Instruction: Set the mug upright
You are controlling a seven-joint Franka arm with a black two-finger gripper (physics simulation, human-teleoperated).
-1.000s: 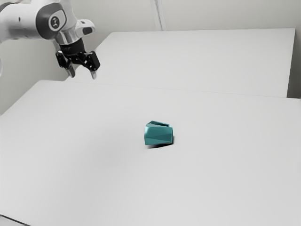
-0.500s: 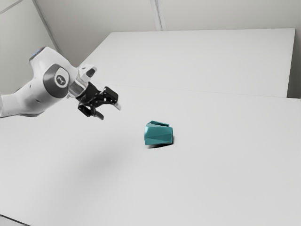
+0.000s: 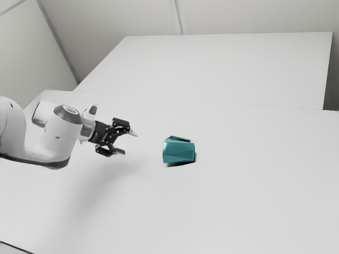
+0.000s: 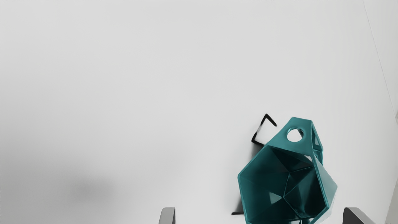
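The black gripper (image 3: 131,143) hangs over the table at the exterior view's left, apart from the mug, with its fingers pointing toward it. A teal faceted mug (image 3: 179,151) lies on its side on the white table. In the wrist view, the mug's hollow inside faces the camera, and its handle (image 4: 300,124) has a round hole. The gripper (image 4: 259,215) is open in that view, its two tips wide apart; the mug appears between their lines, nearer one tip, and neither finger touches it.
The white table (image 3: 254,201) carries the mug and its dark shadow. Behind it stands another large white surface (image 3: 212,66), with pale walls further back. A thin dark line crosses the exterior view's lower left corner.
The arm has swung down from the exterior view's upper left, and my hand has tilted from pointing down to pointing sideways at the mug. The mug has stayed where it was.
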